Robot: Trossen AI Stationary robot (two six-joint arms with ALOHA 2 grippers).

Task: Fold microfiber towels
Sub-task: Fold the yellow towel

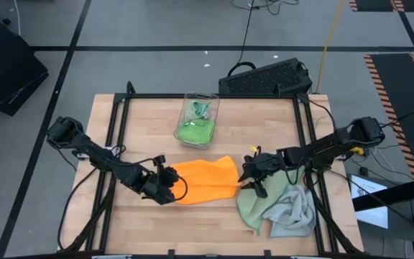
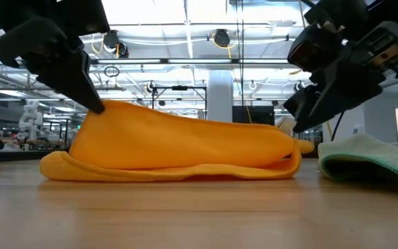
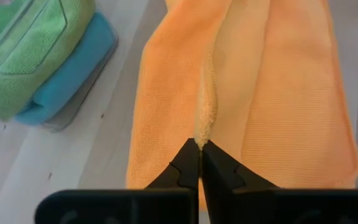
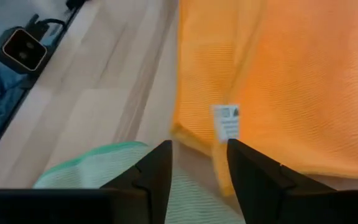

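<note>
Wooden bench (image 1: 207, 208) is carrying an orange towel (image 1: 203, 180), folded over at its middle. Its left edge is being pinched by the closed left claw (image 3: 200, 144). At its right edge, the right claw (image 4: 199, 152) is being held open, beside sage green towel (image 1: 254, 205).

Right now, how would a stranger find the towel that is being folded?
Look at the middle of the wooden table, between the two arms. The orange towel lies there, doubled over. It is the only orange cloth; the sage green towel lies beside it.
</note>
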